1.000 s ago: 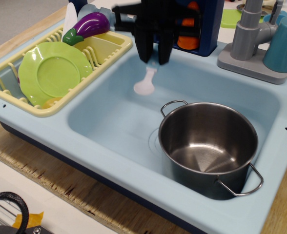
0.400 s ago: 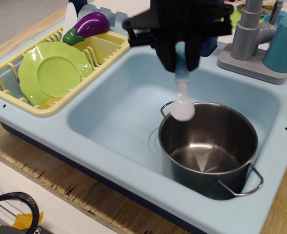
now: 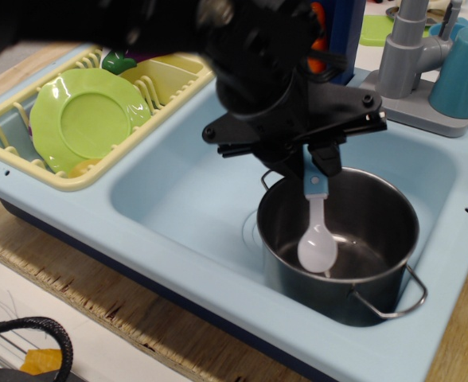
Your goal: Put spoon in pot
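My black gripper (image 3: pixel 312 171) is shut on the light blue handle of the spoon (image 3: pixel 317 232). The spoon hangs straight down, its white bowl low inside the pot (image 3: pixel 377 274), near the pot's middle. I cannot tell whether the bowl touches the pot's bottom. The shiny steel pot stands in the right part of the light blue sink (image 3: pixel 178 199), with one wire loop handle at the front right and the other partly hidden behind my gripper. The arm covers the upper middle of the view.
A yellow dish rack (image 3: pixel 170 79) at the left holds a green plate (image 3: pixel 83 119). A grey toy faucet (image 3: pixel 405 64) and a teal cup (image 3: pixel 465 72) stand at the back right. The wooden counter edge (image 3: pixel 138 318) runs along the front.
My gripper has carried the spoon from the sink's back left rightward over the pot rim and down, so the spoon's bowl now hangs inside the pot.
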